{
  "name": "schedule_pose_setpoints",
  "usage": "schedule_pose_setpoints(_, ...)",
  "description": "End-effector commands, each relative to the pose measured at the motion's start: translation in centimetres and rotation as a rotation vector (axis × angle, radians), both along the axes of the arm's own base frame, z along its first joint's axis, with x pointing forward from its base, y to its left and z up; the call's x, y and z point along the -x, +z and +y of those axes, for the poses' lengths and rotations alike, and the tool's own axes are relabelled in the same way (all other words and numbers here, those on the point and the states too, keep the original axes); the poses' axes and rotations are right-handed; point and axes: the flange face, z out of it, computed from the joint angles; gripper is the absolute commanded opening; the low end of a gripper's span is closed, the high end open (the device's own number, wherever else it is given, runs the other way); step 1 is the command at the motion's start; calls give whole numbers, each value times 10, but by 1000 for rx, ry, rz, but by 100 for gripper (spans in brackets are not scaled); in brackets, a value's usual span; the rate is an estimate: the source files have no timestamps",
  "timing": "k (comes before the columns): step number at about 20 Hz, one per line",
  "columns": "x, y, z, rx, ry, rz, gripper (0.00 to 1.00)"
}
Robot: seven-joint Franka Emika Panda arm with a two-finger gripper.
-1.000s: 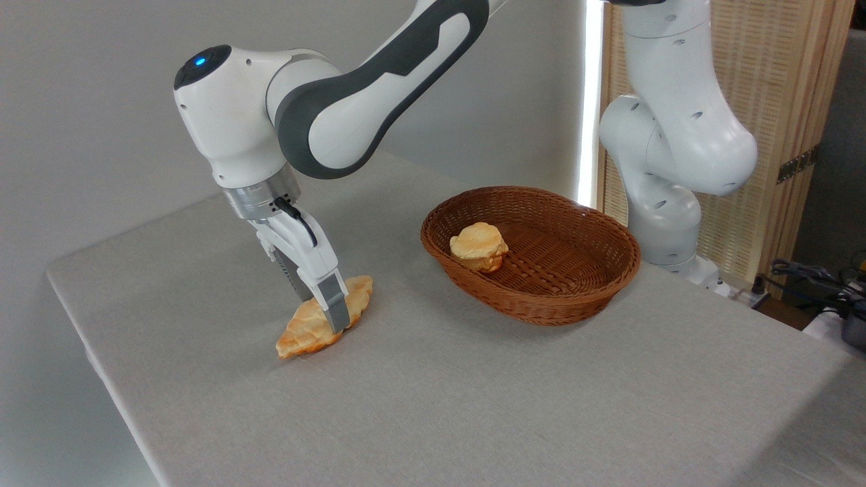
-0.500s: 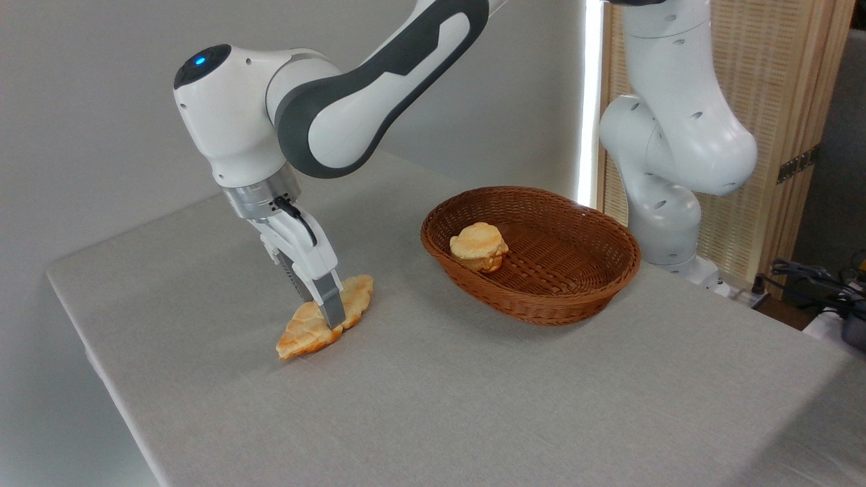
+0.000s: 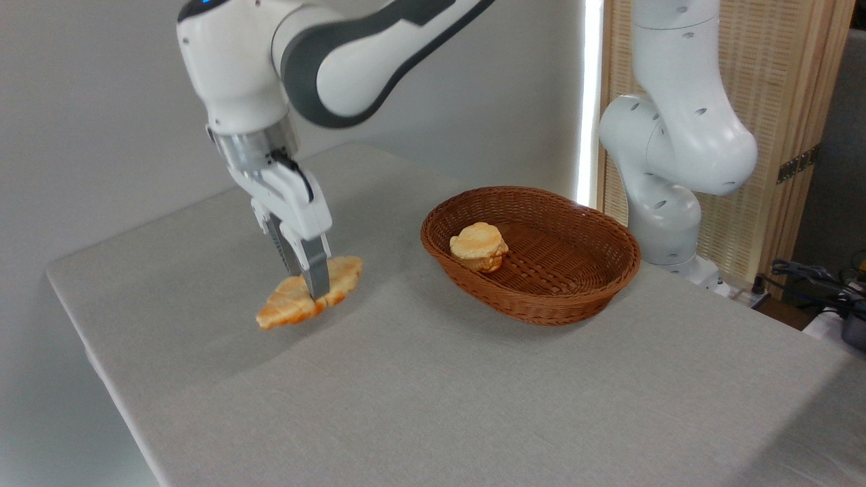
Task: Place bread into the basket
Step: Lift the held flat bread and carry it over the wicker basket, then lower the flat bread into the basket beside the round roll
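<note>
While clamped across the leaf-shaped bread (image 3: 298, 304), tool (image 3: 315, 287) holding it just clear of the grey worktop (image 3: 473, 392) at the left. Further right, oval wicker basket (image 3: 575, 297), well apart, round bun (image 3: 479, 246) inside.

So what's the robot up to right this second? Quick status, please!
Hand shut on the bread, which hangs clear of the table. Basket sits to the right, with one bun inside. Nothing between them.
</note>
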Motion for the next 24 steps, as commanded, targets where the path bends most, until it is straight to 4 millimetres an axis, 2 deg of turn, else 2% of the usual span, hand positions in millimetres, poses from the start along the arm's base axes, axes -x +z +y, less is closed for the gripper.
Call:
schedule_pose_setpoints(1,21,44,13,-23,0,-31,52)
schedule_pose_setpoints(4,40,74,25,-30,-11,-38,56)
schedule_pose_setpoints(7,68,88,36,-41,-41,-27,56)
schedule_pose_setpoints(16,161,80,79,-53,-209,1,56)
schedule_pose_setpoints(24,200,41,92,-60,-285,152,56)
